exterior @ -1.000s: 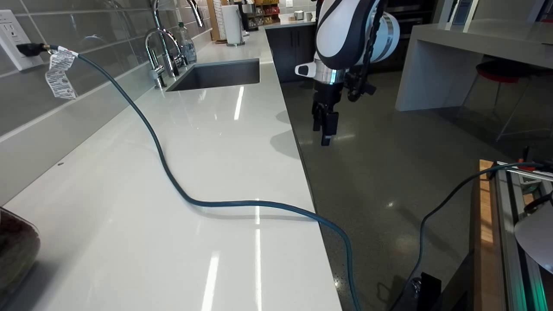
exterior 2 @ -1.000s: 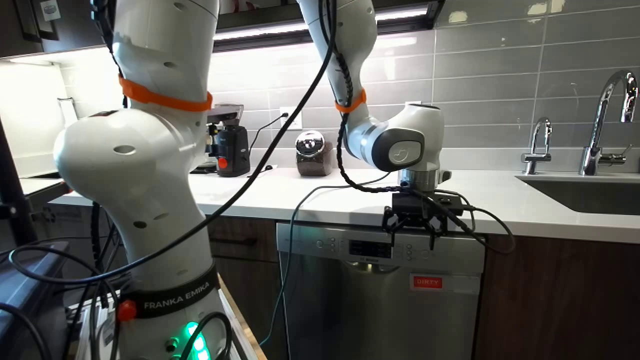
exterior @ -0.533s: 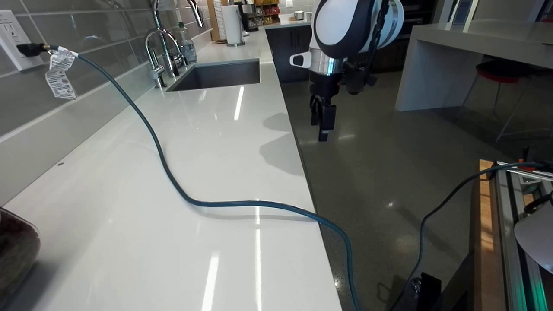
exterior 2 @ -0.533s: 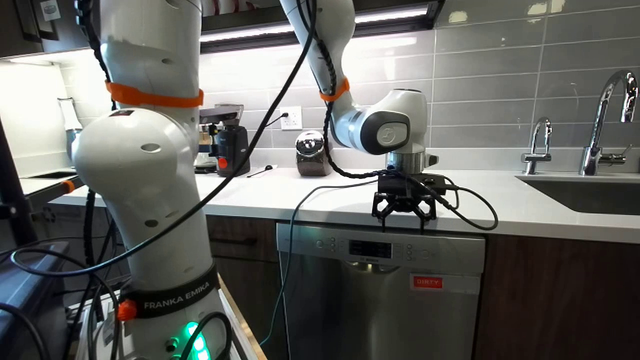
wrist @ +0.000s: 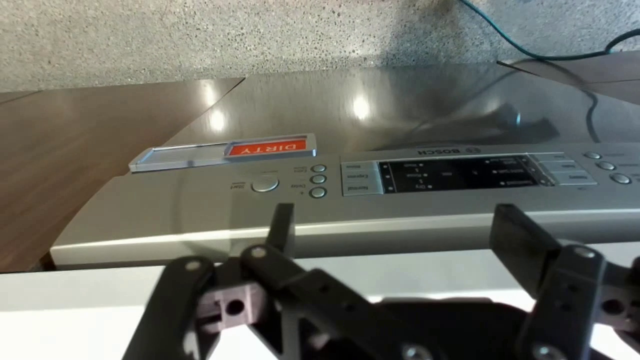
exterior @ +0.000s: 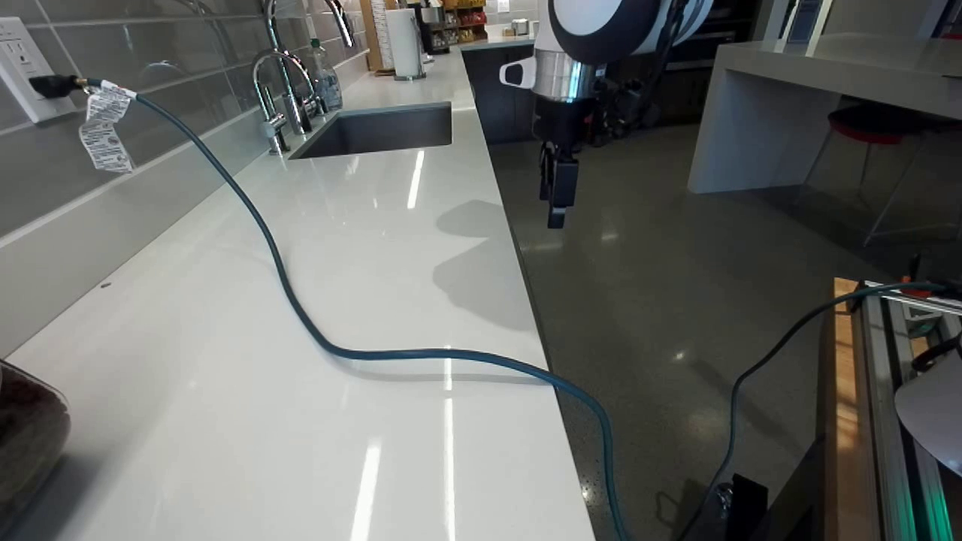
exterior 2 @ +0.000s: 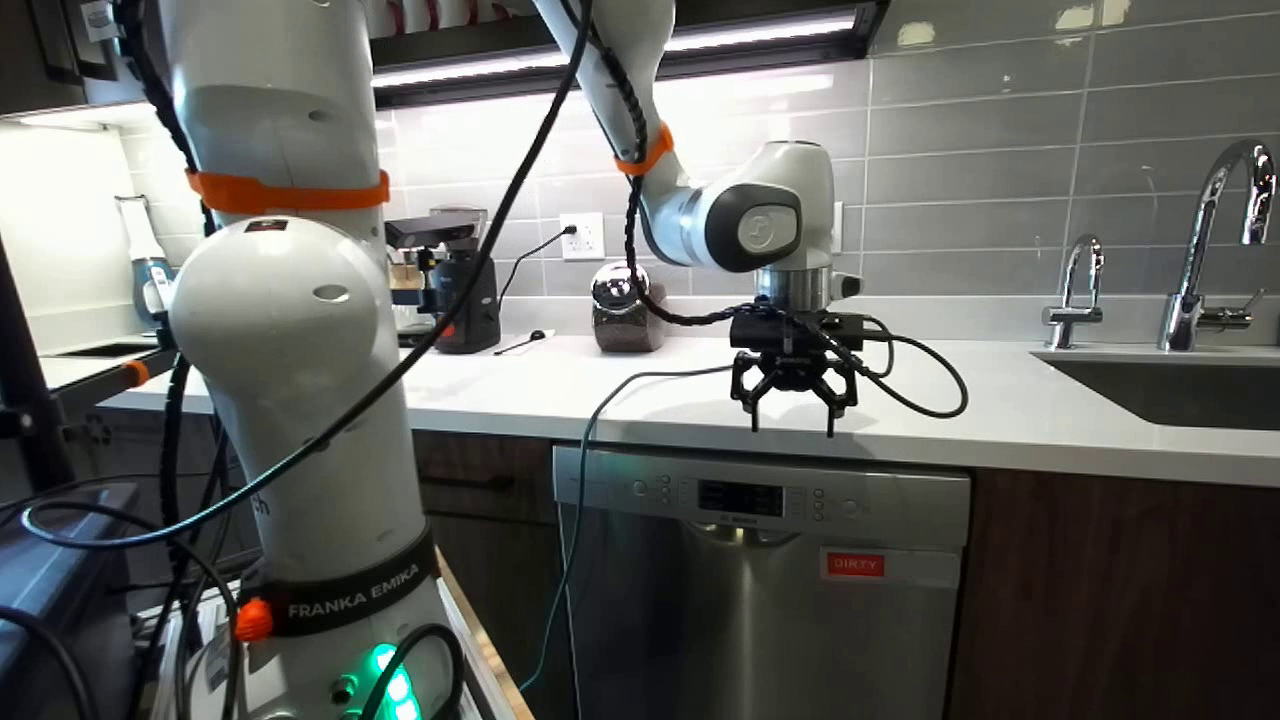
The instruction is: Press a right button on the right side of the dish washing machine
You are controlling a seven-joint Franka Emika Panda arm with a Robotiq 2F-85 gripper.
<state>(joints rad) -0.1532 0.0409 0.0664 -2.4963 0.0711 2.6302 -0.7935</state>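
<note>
I held my Robotiq gripper (exterior 2: 793,432) pointing down by the front edge of the white countertop (exterior: 406,293), its two fingers (wrist: 283,222) spread wide apart. In an exterior view the finger ends showed against the concrete floor (exterior: 699,300), just past that edge. Under the countertop stood the Bosch dishwasher (exterior 2: 760,620), its steel control panel (exterior 2: 905,490) along the top. On the panel's right part, lower than my fingers and apart from them, sat the round Start button (wrist: 265,184) and a column of three small buttons (wrist: 318,179); which one the task meant, I could not tell. The black display (wrist: 460,173) lay beside that column, toward the panel's middle. A red DIRTY sign (exterior 2: 855,565) was set below the buttons. A teal cable (exterior: 443,354) ran from the wall outlet (exterior: 19,56) across the countertop and over its edge. A dark sink (exterior: 391,126) lay to the dishwasher's right.
</note>
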